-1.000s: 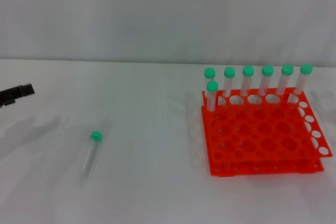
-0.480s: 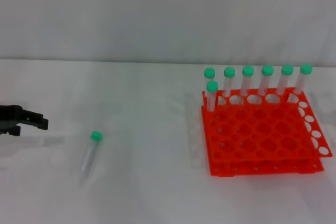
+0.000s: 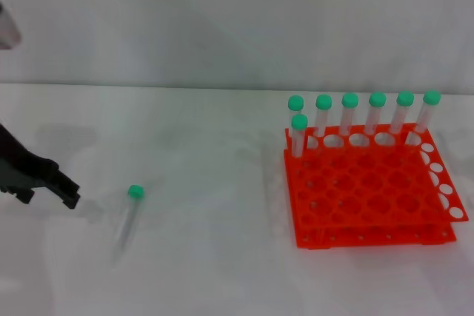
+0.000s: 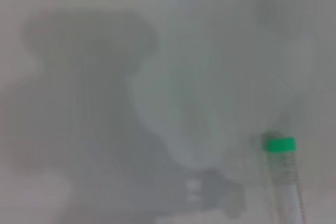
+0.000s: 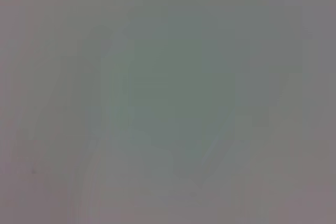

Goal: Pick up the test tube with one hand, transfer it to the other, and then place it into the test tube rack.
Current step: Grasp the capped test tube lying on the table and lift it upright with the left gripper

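The test tube [image 3: 127, 216], clear with a green cap, lies on the white table at the left, cap toward the back. It also shows in the left wrist view [image 4: 283, 187]. My left gripper [image 3: 49, 198], black, is just left of the tube, a little apart from it, open and empty. The orange-red test tube rack [image 3: 370, 197] stands at the right. The right gripper is out of view; the right wrist view shows only a blank grey surface.
Several green-capped tubes [image 3: 350, 112] stand upright in the rack's back row, with one more [image 3: 298, 132] in the far left of the second row. A pale wall rises behind the table [image 3: 222, 257].
My left gripper has moved in from the left edge, rightward and down toward the lying tube. The tube and the rack have not moved.
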`<action>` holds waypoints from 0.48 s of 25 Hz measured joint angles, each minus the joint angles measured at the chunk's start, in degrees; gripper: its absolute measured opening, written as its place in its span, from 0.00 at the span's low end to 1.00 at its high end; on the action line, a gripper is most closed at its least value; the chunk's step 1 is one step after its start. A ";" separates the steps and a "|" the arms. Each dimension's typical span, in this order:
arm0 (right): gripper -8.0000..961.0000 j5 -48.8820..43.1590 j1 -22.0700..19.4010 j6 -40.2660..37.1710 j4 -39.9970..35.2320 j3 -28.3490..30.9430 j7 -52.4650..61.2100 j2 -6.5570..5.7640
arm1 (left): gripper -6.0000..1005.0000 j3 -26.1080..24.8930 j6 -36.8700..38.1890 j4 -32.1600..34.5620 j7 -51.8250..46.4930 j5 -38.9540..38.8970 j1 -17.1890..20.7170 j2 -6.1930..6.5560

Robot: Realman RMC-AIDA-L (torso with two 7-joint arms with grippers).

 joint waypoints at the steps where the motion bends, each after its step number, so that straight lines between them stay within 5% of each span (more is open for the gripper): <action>1: 0.91 0.00 0.00 0.00 0.00 0.00 0.00 0.00 | 0.86 0.00 0.00 0.00 0.00 0.00 0.00 0.00; 4: 0.91 0.00 0.00 0.02 0.00 0.00 0.00 0.01 | 0.86 1.65 -0.02 -1.48 -0.85 0.21 -2.11 -1.71; 12: 0.91 0.00 0.06 0.08 0.00 0.00 0.15 0.01 | 0.86 1.39 0.46 -10.24 -4.69 0.33 -3.92 -2.15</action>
